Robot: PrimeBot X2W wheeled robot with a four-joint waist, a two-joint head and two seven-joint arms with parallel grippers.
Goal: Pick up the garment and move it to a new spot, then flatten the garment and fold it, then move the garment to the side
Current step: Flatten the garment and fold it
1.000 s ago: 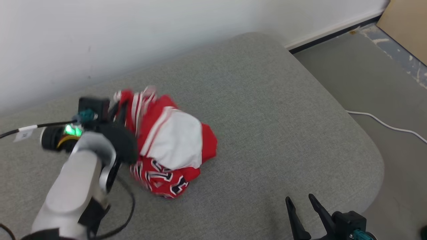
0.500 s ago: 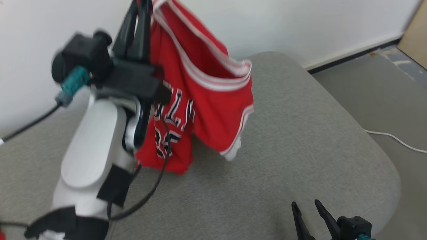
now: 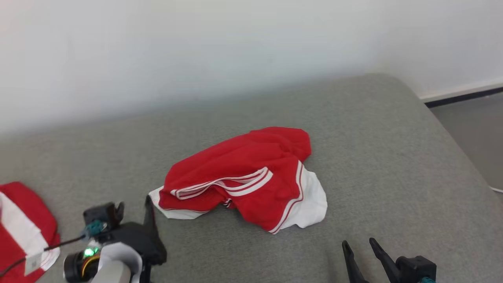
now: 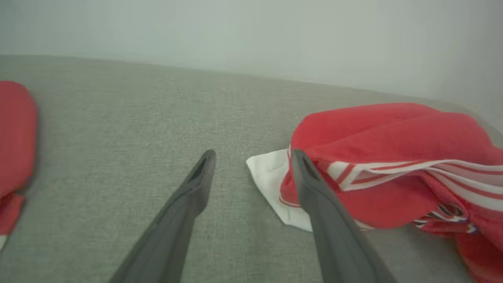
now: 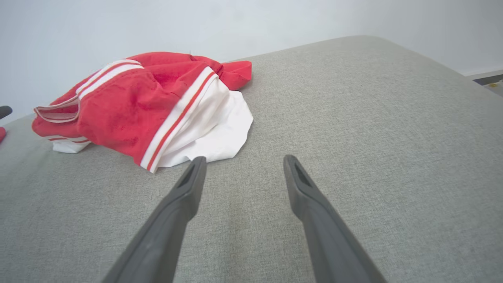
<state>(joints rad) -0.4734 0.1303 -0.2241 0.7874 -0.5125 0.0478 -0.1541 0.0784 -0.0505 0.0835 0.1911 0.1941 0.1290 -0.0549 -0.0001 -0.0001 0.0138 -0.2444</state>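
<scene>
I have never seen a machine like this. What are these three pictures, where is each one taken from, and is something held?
It is a wheeled robot with two arms, each ending in a claw with two long dark fingers. One picture comes from a camera on its head, looking down at a grey padded surface. The other two come from cameras on its wrists, each looking along that arm's own fingers.

In the head view the left claw is at the lower left and the right claw at the lower right. On the surface lies a crumpled red and white garment. Another red and white cloth lies at the far left edge.

Both claws are open and hold nothing. In the left wrist view, one finger overlaps the garment's edge; whether it touches is unclear.
</scene>
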